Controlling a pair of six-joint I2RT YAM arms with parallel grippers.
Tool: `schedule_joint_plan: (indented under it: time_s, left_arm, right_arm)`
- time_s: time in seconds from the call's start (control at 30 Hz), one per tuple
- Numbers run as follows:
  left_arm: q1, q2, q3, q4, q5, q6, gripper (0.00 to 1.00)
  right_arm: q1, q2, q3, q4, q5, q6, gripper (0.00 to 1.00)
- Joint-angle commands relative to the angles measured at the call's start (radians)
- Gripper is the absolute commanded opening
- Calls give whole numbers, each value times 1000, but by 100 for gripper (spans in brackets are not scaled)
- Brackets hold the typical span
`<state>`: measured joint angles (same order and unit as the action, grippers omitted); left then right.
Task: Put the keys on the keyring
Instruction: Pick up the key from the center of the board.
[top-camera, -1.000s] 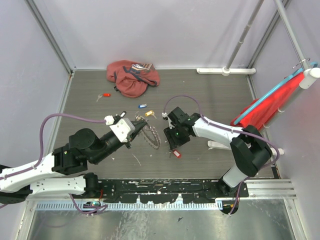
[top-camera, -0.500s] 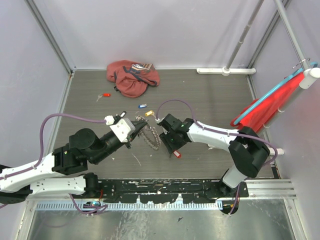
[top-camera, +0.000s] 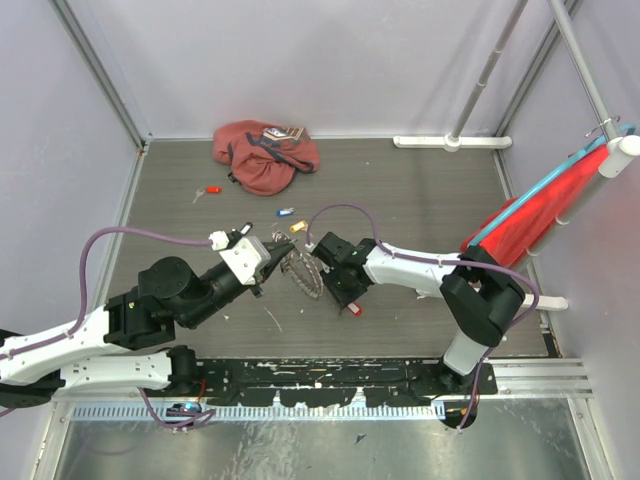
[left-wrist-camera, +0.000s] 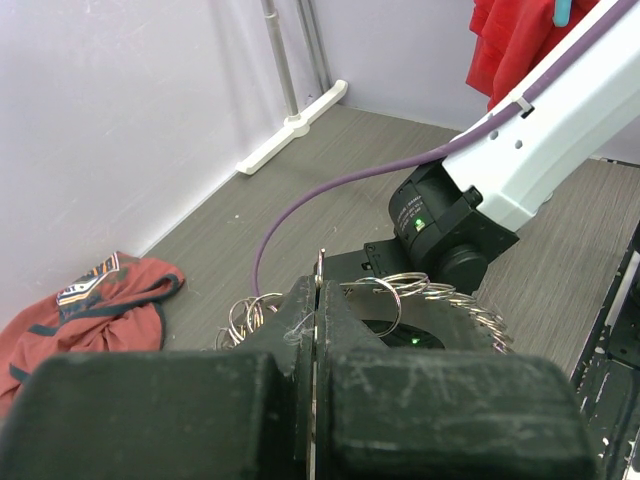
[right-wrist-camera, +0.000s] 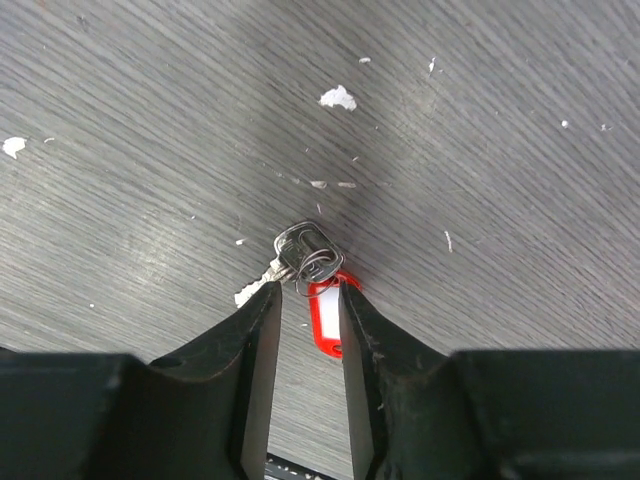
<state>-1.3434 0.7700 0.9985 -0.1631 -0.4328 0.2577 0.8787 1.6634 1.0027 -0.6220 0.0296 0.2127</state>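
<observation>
My left gripper (top-camera: 278, 258) is shut on the keyring (top-camera: 303, 272), a loop of many small silver rings held above the floor. In the left wrist view the fingers (left-wrist-camera: 318, 300) pinch a thin metal piece, with small rings (left-wrist-camera: 405, 289) fanning out beyond them. My right gripper (top-camera: 345, 292) is open just right of the keyring, low over a silver key with a red tag (top-camera: 355, 309). In the right wrist view the jaws (right-wrist-camera: 308, 290) straddle the red tag (right-wrist-camera: 325, 320) and the key head (right-wrist-camera: 305, 252) without touching. Loose red (top-camera: 210, 189), blue (top-camera: 286, 211) and yellow (top-camera: 298, 227) keys lie farther back.
A reddish-pink cloth bag (top-camera: 265, 155) lies at the back. A red cloth (top-camera: 545, 205) hangs on the right wall. A white pole base (top-camera: 452, 141) sits at the back right. The black rail (top-camera: 320, 375) runs along the near edge.
My right gripper has moved down a little and now sits over the red-tagged key. The left gripper and keyring have not moved.
</observation>
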Motion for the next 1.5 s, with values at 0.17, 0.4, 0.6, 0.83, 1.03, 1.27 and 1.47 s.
schedule_joint_plan:
  time_s: [0.17, 0.4, 0.6, 0.83, 1.03, 1.27, 1.47]
  left_arm:
    - [2, -9, -2, 46, -4, 4, 0]
    - [3, -9, 0, 47, 0, 6, 0]
    - [3, -6, -1, 51, 2, 6, 0]
    - [3, -5, 2, 47, 6, 6, 0]
    - [3, -5, 1, 49, 14, -2, 0]
    - [3, 2, 0, 62, 65, -2, 0]
    - [2, 1, 4, 79, 164, 5, 0]
  right_arm:
    - [4, 16, 40, 6, 34, 1, 26]
    - [4, 18, 42, 7, 43, -2, 12]
    - [3, -40, 38, 4, 76, 2, 1]
    - [3, -226, 21, -3, 78, -21, 1]
    - [-17, -486, 20, 14, -9, -81, 1]
    - [-21, -766, 56, 51, -198, -207, 1]
    - [-21, -843, 149, 42, -358, -233, 1]
